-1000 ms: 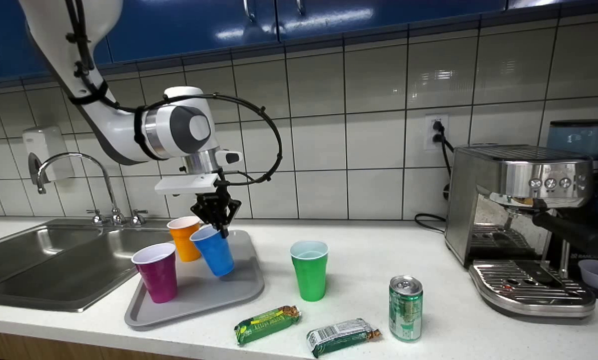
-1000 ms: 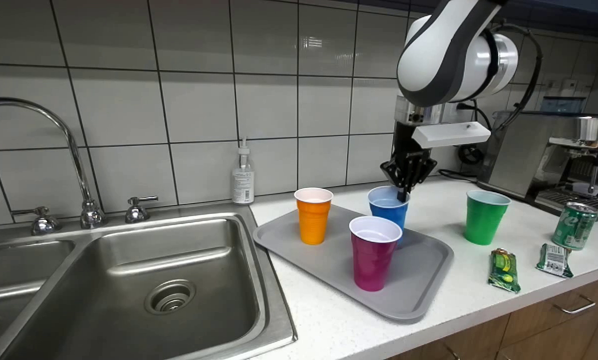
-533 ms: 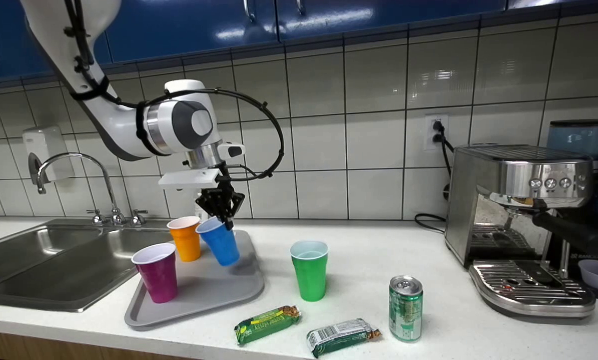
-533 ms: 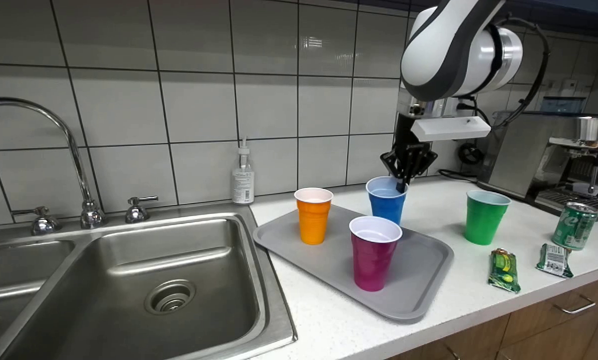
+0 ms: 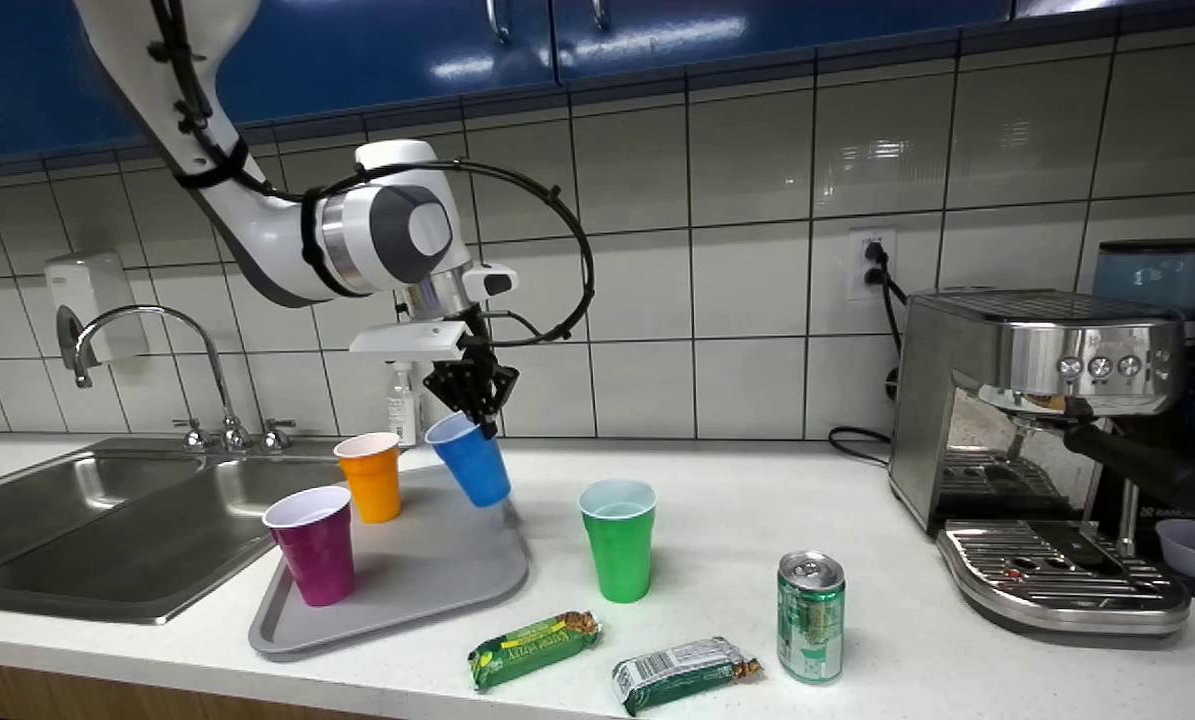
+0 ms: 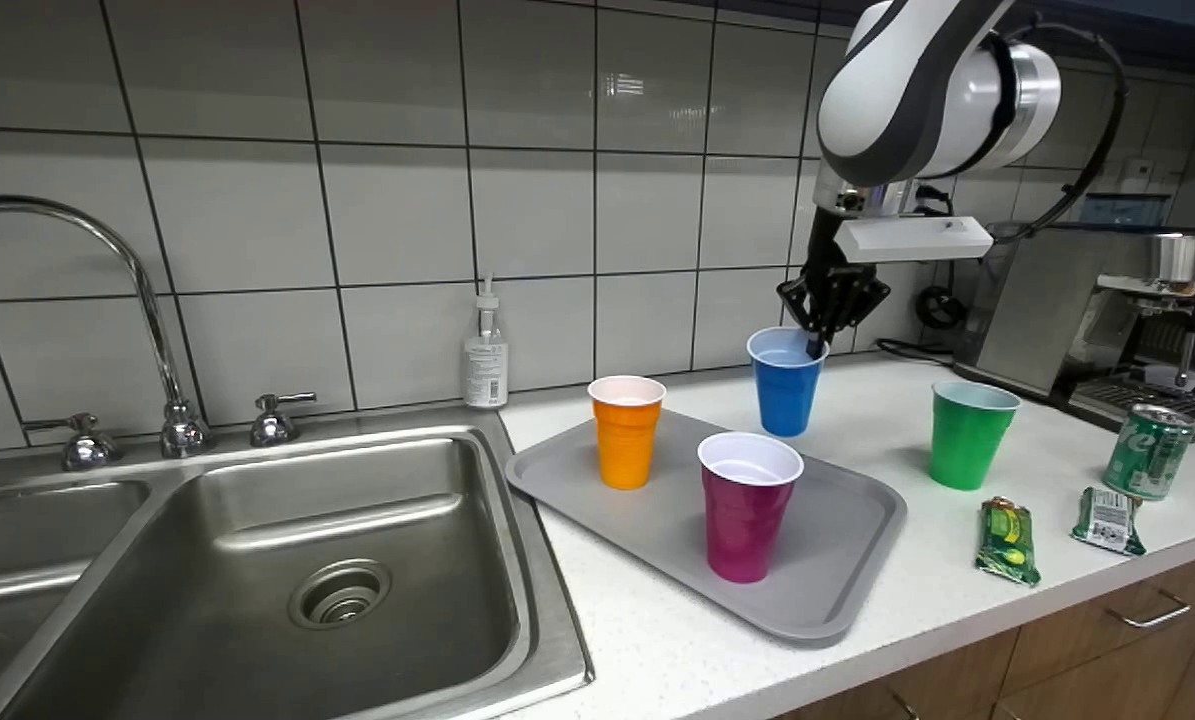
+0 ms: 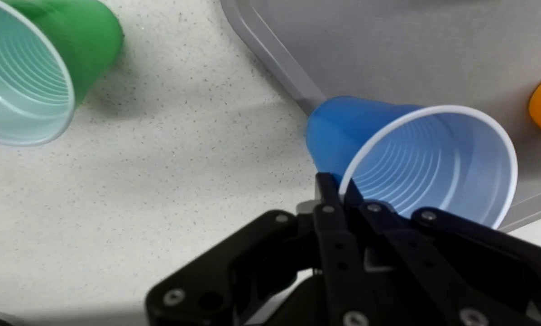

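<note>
My gripper (image 7: pixel 339 183) is shut on the rim of a blue cup (image 7: pixel 342 127), one finger outside the wall and one inside. In both exterior views the blue cup (image 5: pixel 475 468) hangs slightly tilted in the air by the back edge of a grey tray (image 5: pixel 407 575), with the gripper (image 6: pixel 817 346) above it. An orange cup (image 6: pixel 627 435) and a magenta cup (image 6: pixel 747 520) stand upright on the tray. On the counter beside it stands a green cup (image 5: pixel 619 550), whose pale inside shows in the wrist view.
A steel sink (image 6: pixel 555 640) with a tall faucet adjoins the tray. A pump bottle (image 6: pixel 485 350) stands near the tiled wall. Two wrapped bars (image 5: pixel 534 648) and a green can (image 5: pixel 811 620) are toward the front. An espresso machine (image 5: pixel 1037 340) stands at the far end.
The blue cup, held by the gripper, has risen from low over the tray and moved toward the right in the first exterior view. The other cups have stayed where they were.
</note>
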Robot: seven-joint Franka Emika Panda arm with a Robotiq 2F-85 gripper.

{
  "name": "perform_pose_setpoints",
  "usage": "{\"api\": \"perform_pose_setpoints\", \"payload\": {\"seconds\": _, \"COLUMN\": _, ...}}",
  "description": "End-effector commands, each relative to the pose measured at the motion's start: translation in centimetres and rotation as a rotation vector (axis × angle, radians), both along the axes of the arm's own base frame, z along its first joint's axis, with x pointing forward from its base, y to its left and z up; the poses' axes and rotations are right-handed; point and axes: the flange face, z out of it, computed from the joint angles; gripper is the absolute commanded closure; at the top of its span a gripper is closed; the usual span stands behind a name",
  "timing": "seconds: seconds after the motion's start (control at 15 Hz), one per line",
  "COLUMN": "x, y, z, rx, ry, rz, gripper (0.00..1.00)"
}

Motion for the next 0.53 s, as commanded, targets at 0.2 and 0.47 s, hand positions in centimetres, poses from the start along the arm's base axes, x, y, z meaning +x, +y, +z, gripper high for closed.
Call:
{"api": "perform_pose_setpoints", "payload": {"seconds": 0.2, "x": 1.9, "y": -2.2, "z": 1.4, "rx": 0.013, "ry": -0.067, "rz": -0.16, "gripper": 0.99}}
{"api": "perform_pose_setpoints", "payload": {"seconds": 0.47, "x": 2.8, "y": -3.1, "z": 1.0, "rx": 0.019, "ry": -0.091, "rz": -0.271, "gripper": 0.99}}
